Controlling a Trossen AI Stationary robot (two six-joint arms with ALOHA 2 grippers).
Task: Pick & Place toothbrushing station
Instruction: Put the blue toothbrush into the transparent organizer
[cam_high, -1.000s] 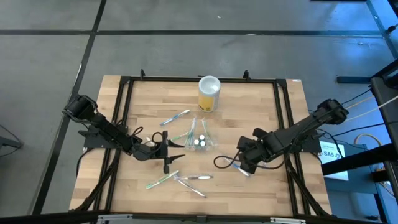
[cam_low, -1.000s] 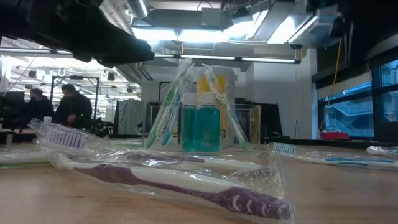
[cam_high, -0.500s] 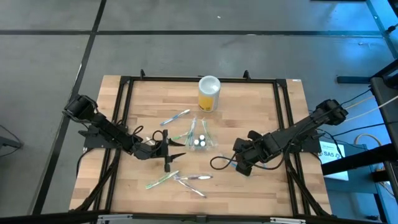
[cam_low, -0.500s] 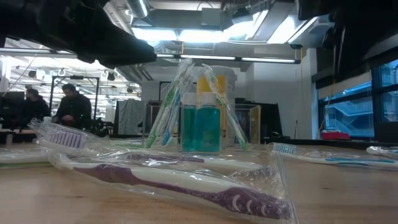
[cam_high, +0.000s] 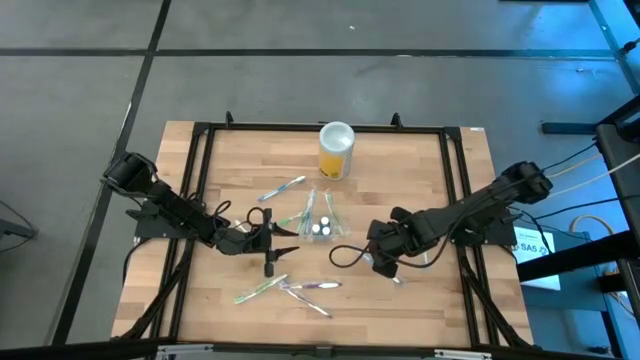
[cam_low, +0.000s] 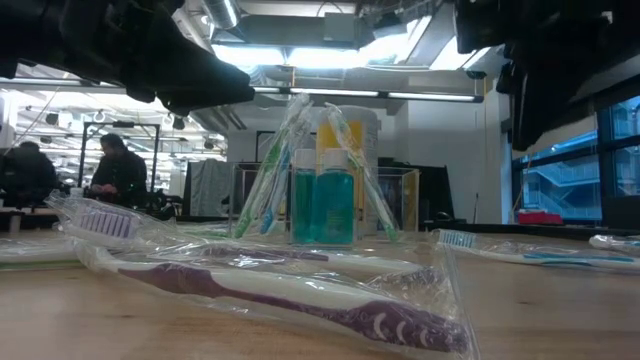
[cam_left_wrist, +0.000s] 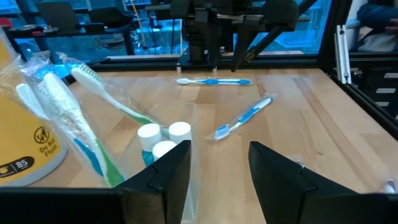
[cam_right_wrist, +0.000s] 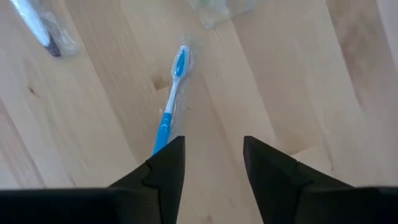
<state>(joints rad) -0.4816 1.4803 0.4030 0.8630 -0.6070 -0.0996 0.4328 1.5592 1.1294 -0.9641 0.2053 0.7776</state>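
High view showed a pale wooden table (cam_high: 420, 170) on grey floor; the clear plastic toothbrushing station (cam_high: 320, 226), holding brushes and bottles, sat at centre, both grippers (left (cam_high: 268, 243), right (cam_high: 372, 262)) parted, empty, at nine and four o'clock.

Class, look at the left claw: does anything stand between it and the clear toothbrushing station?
Nothing visible does. The left claw is open and points straight at the toothbrushing station, with loose toothbrushes beside that path.

One yellow canister (cam_high: 336, 150), three small bottles (cam_left_wrist: 164, 135), two robot arms (cam_high: 165, 208)
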